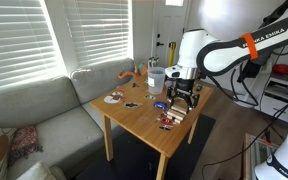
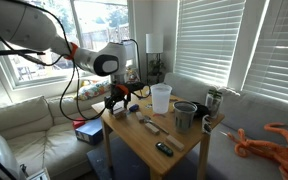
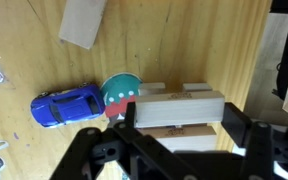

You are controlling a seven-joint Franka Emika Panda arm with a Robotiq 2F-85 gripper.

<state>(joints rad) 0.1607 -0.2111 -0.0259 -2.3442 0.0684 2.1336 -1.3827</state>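
While fingers (image 3: 236, 130) flank, perhaps grip, wooden block (image 3: 179, 108), cup (image 2: 161, 98) nearby, contents unclear.

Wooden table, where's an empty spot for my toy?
In the wrist view, the wooden table is bare between the tan piece of wood and the light wooden block in the black gripper. Left of the block it is crowded: a blue toy car and a green-and-red disc sit close together.

Glossy plastic car (image 3: 67, 105), raw-wood block (image 3: 179, 108), matt wood tbl (image 3: 24, 40).
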